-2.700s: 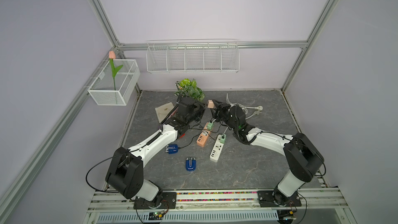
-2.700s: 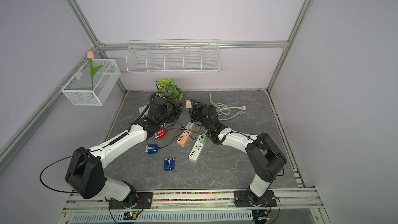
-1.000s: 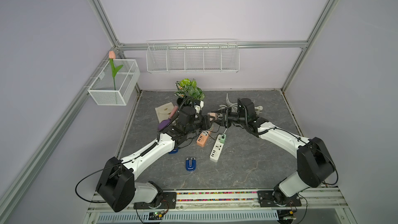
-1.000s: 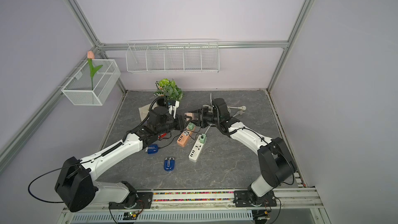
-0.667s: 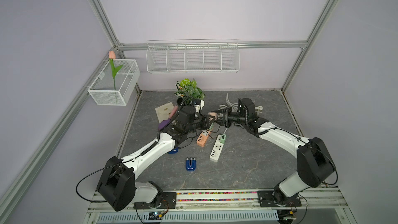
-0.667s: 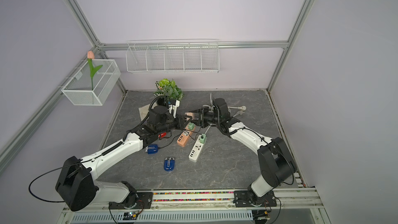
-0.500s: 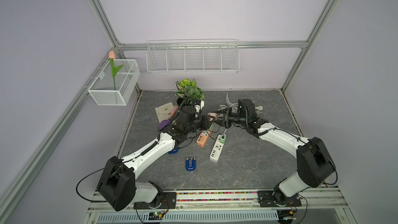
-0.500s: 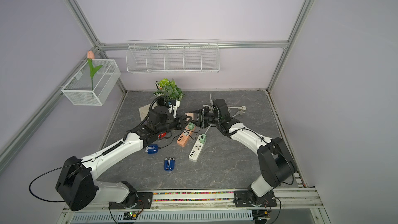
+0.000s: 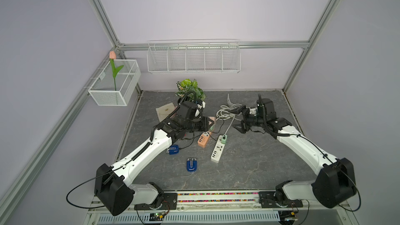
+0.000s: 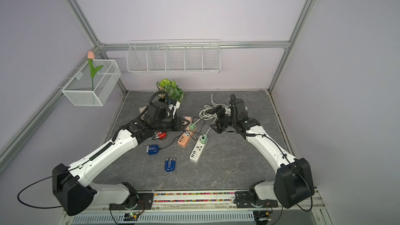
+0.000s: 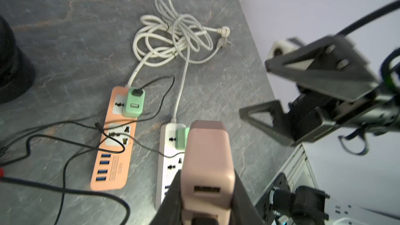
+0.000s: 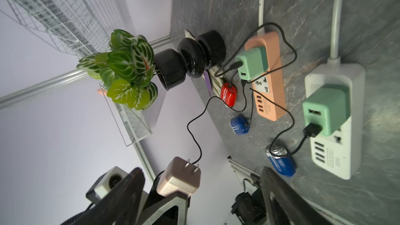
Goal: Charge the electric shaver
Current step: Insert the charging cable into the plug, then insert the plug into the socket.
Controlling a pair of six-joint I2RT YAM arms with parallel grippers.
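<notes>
My left pincer (image 11: 206, 193) grips the pink charger (image 11: 206, 148) above the orange power strip (image 9: 203, 140), my right pincer (image 9: 238, 120) gapes wide (holding nothing), and the red shaver (image 10: 160, 135) lies beneath my left arm.

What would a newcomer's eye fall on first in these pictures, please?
Probably the pink charger clamped in the left gripper, held in the air above the orange power strip and white power strip mid-table. Facing it, the right gripper stands wide open and empty.
</notes>
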